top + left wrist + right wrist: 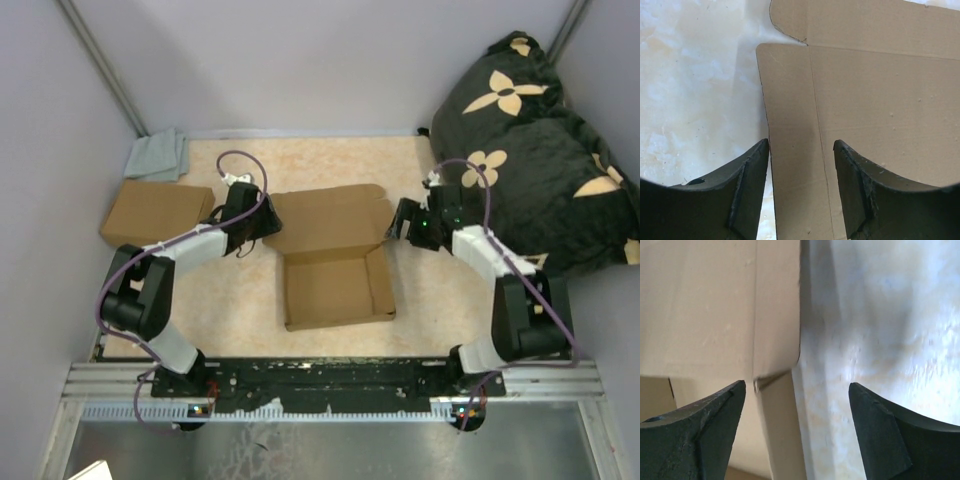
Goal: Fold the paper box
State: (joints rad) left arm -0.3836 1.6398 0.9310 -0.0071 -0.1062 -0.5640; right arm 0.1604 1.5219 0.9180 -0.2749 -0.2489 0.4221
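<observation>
Left fingers [747,172] open, empty, astride paper box [335,290] lid's side flap | right fingers [715,415] wide, empty, likewise | risk: uneven closing skews lid, box slides on worktop [240,312]

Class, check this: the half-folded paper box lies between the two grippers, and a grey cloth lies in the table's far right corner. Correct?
No. The grey cloth lies in the far left corner, as the top external view shows. The paper box does lie between the left gripper and right gripper.
</observation>
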